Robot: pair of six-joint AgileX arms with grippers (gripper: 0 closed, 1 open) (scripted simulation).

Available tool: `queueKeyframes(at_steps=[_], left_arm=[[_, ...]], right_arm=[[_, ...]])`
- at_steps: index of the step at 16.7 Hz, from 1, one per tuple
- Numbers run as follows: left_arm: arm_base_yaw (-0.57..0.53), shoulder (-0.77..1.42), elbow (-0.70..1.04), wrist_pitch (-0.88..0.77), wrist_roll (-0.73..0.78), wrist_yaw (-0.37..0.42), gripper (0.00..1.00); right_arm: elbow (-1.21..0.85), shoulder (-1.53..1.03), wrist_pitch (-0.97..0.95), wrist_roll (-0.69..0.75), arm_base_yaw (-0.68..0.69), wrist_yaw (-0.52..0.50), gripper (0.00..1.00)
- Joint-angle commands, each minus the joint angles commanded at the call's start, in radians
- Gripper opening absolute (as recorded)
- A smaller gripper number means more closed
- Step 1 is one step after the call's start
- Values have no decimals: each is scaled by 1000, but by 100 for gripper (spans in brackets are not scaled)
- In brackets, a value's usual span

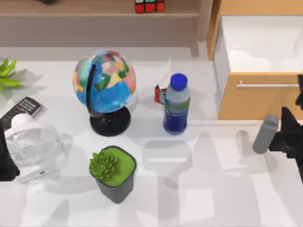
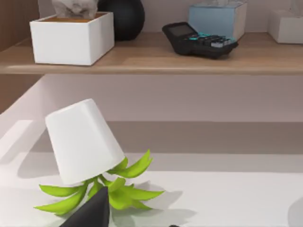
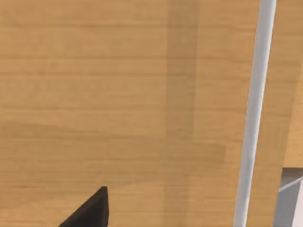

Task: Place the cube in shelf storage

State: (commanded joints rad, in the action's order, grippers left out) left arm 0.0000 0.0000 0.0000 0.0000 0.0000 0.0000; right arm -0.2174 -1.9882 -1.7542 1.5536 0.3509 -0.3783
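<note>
The small potted succulent (image 1: 113, 171) in its dark pot stood nearest the overhead camera, at 6 o'clock on the white table (image 1: 213, 189). No brand, label or writing could be read on any item; the water bottle's (image 1: 176, 105) label was a blank pale band below a blue cap.

The cube (image 1: 149, 5) sat on the shelf storage (image 1: 94, 9) at 12 o'clock, resting on the light-wood board, its red, white and green squares visible at the frame's upper edge.

The globe (image 1: 105, 87) on a black stand stood at about 10 o'clock from the table's centre, the bottle just to its 3 o'clock side, and a small red-and-white item (image 1: 158, 92) touched the bottle's far side. A white fan (image 1: 33, 144) lay at 9 o'clock, a remote (image 1: 21, 111) beyond it, and green leaves (image 1: 7, 73) at the left edge. The open drawer (image 1: 258, 71) with a silver bar handle (image 1: 267, 85) occupied 2 o'clock.

Nothing stood between the cube and the shelf board.

The right gripper (image 1: 289, 135) hung at 3 o'clock, just in front of the drawer; the right wrist view faced the drawer front (image 3: 118, 94) and handle closely. Its opening could not be told. The left arm (image 1: 5, 161) was parked at the left edge at 9 o'clock; its wrist view showed a white-potted plant (image 2: 85, 142), a calculator (image 2: 199, 40) and a white box (image 2: 71, 38) on the shelf. Its finger state could not be told.
</note>
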Motion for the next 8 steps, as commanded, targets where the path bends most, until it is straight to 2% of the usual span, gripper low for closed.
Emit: queueKeyframes(at_steps=[8], left_arm=[[0, 0, 0, 0, 0, 0, 100]], right_arm=[[-91, -6, 74, 2, -42, 37, 100]])
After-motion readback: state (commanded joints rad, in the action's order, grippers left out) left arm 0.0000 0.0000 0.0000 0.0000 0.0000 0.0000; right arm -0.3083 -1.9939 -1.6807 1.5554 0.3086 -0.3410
